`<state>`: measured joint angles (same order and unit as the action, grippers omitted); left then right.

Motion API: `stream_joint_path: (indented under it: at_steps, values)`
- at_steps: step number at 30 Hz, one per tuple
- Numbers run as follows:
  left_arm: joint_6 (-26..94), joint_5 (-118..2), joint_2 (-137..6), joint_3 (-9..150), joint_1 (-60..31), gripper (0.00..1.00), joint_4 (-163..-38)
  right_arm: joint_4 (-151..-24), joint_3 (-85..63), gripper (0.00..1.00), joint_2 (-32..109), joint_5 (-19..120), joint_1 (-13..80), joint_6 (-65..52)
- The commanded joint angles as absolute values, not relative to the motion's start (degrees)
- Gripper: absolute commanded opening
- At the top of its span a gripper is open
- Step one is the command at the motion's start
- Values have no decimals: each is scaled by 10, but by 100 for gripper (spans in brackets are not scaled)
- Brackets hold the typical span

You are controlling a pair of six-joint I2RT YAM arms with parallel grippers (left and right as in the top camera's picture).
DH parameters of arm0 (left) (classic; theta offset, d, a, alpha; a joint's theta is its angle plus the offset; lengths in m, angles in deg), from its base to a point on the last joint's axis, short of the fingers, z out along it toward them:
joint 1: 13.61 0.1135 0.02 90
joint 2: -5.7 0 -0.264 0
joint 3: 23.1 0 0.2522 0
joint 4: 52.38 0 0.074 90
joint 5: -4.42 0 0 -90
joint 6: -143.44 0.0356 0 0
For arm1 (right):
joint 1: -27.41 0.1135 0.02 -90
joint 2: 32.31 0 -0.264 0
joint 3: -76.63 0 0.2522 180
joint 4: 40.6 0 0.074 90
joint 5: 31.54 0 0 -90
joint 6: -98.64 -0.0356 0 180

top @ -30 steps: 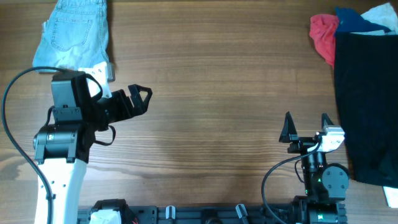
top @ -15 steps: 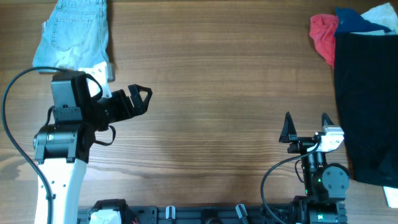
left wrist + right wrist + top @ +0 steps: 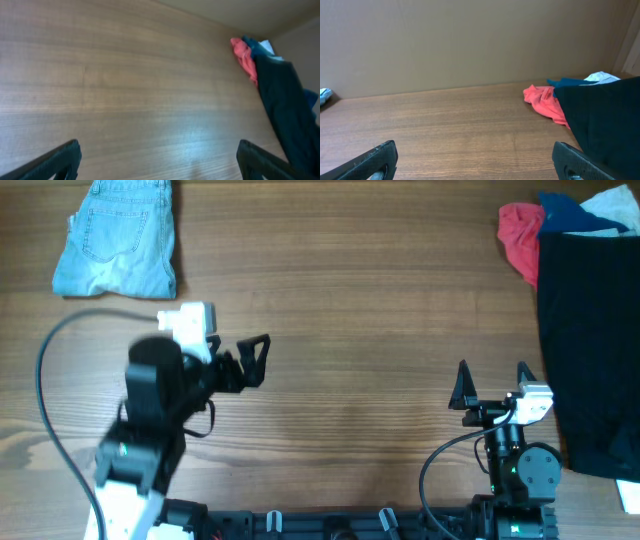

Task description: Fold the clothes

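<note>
The worktop (image 3: 380, 310) is mid-brown wood, streaked with fine darker grain lines and carrying a paler sheen towards its middle. At its far left corner the denim shorts (image 3: 120, 235) are a washed-out light blue, with darker blue stitching tracing the pockets and seams and a paler tone along the hem. At the far right corner a red garment (image 3: 520, 238) leans towards salmon pink, a dark blue garment (image 3: 565, 215) shows deep navy, and a white garment (image 3: 615, 205) looks off-white. Along the right edge a black garment (image 3: 590, 350) is uniformly dark. The left gripper (image 3: 262, 360) and right gripper (image 3: 492, 370) are both black, each backed by a white housing.
</note>
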<state>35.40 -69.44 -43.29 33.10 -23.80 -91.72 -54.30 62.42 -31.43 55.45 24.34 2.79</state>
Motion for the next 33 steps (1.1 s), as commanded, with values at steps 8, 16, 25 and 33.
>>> stream_joint_path:
  at_steps: [8,16,25,33]
  values:
    - [333,-769,-117,-27,-196,100,-695,-542,626,100,-321,545,241,38]
    - [337,-819,10,-66,-174,100,-713,-542,626,100,-321,545,241,38]
    - [337,-842,55,-87,-173,100,-705,-542,626,100,-321,545,241,38]
    - [415,-807,55,-87,-166,100,-686,-542,626,100,-321,545,241,38]
